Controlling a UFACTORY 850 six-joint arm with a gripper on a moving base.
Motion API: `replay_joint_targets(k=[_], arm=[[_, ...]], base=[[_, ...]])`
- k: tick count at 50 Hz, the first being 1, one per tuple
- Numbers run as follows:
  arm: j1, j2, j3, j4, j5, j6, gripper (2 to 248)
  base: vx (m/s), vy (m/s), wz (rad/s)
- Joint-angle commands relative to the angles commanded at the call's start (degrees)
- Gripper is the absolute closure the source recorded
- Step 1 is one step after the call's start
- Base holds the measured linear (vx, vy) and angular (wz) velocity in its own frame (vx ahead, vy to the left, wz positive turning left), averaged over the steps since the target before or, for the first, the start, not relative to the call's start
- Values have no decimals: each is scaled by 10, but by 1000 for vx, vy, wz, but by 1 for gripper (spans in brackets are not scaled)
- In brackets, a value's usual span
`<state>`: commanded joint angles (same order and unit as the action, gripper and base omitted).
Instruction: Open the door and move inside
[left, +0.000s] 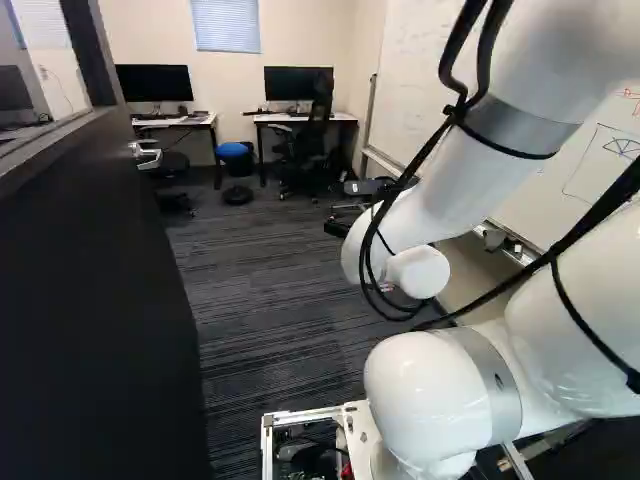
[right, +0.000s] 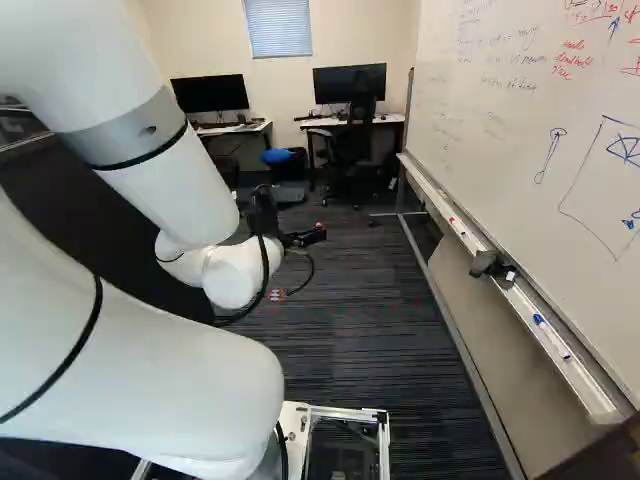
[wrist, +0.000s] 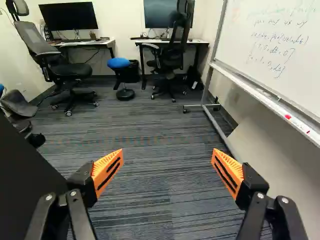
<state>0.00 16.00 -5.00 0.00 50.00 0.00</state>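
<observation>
Left base view: the dark door (left: 90, 290) fills the left side, standing open, its long free edge slanting down toward the foot of the view. Its silver handle (left: 146, 155) is high on that edge. Striped carpet (left: 265, 280) runs from the door's edge across to the white arm (left: 455, 205), which rises at the right, in front of a whiteboard (left: 540, 190). A corner of the base frame (left: 300, 415) shows at the foot, with a strip of carpet between it and the door. At the far end are two worktops (left: 195, 121) with monitors (left: 153, 83), a blue-topped stool (left: 233, 151) and a dark office chair (left: 312, 140).

Right base view: the arm crosses the left side, partly hiding the dark door behind it. The black pincer (right: 316, 234) is out ahead, over carpet. The whiteboard lines the right side; its tray (right: 500, 285) juts out along its lower edge, and its metal frame (right: 450, 330) meets the floor below.

Wrist view: the pincer (wrist: 167, 165) has its two fingers wide apart, carpet visible between the orange pads (wrist: 107, 171). The door's dark edge lies close beside one finger; the whiteboard's lower panel is beyond the other. Ahead, carpet reaches to the chairs, the stool and the whiteboard's wheeled foot (wrist: 201, 106).
</observation>
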Motion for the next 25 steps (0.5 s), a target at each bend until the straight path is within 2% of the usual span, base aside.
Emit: replay_joint_targets(k=[25], arm=[[0, 0, 0, 0, 0, 0, 3]], base=[[139, 1, -6]])
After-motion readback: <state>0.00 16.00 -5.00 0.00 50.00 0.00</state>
